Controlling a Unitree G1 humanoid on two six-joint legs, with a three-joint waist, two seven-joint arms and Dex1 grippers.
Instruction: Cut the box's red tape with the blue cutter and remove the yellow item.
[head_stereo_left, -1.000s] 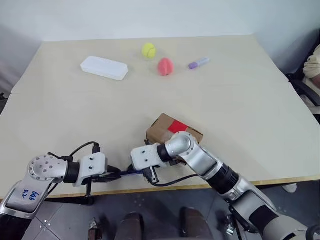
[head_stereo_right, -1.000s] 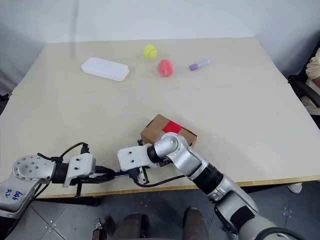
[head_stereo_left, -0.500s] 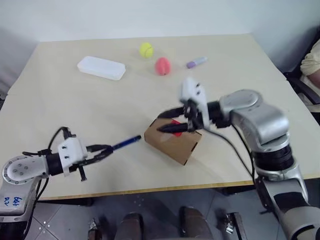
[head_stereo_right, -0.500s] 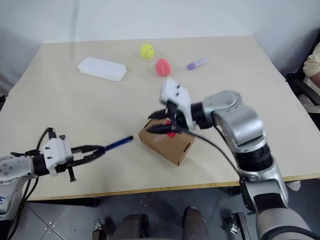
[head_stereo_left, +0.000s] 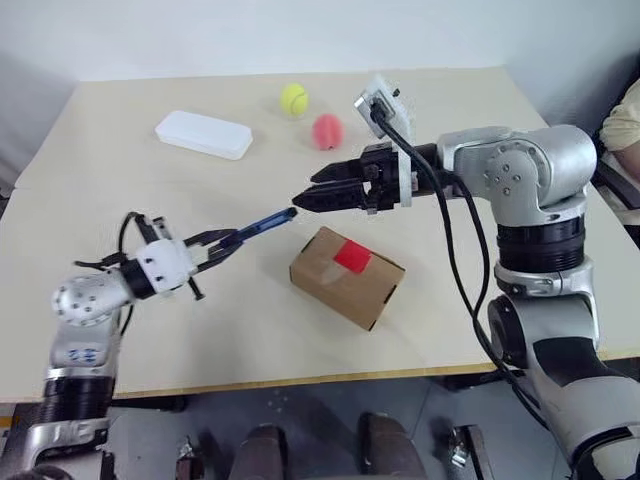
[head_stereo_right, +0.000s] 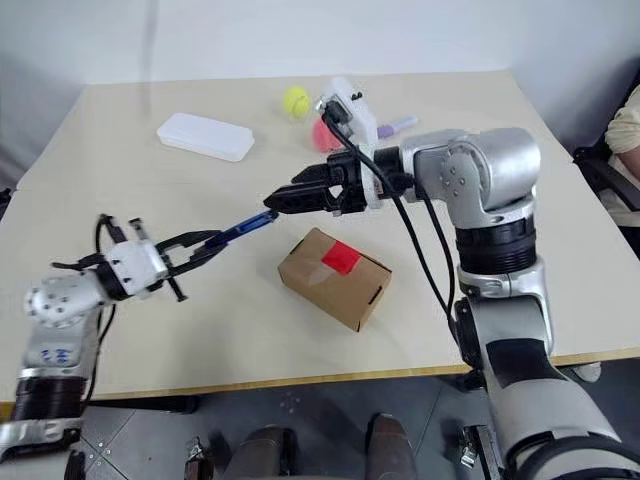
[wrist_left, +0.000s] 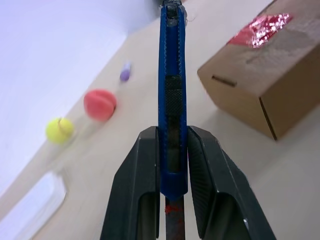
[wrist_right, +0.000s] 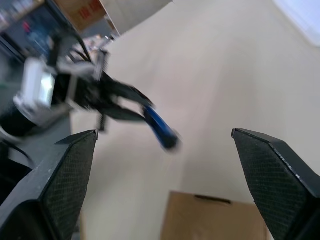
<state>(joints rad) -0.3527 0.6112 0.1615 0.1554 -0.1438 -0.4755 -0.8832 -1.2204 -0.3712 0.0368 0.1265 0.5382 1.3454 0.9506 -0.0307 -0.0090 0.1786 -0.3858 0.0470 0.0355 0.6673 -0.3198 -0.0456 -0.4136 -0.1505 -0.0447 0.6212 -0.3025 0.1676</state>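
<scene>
Box (head_stereo_left: 347, 277) closed on table (head_stereo_left: 480, 250) near front edge, red tape (head_stereo_left: 352, 258) on top. Blue cutter (head_stereo_left: 262, 223) clamped in left gripper (head_stereo_left: 222, 242), tip toward right gripper (head_stereo_left: 308, 198), fingers spread, above box.

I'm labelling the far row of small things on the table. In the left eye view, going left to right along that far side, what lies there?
White plastic case → yellow-green tennis ball → pink ball. What lies further right sits behind the right arm, so I leave it out.
</scene>
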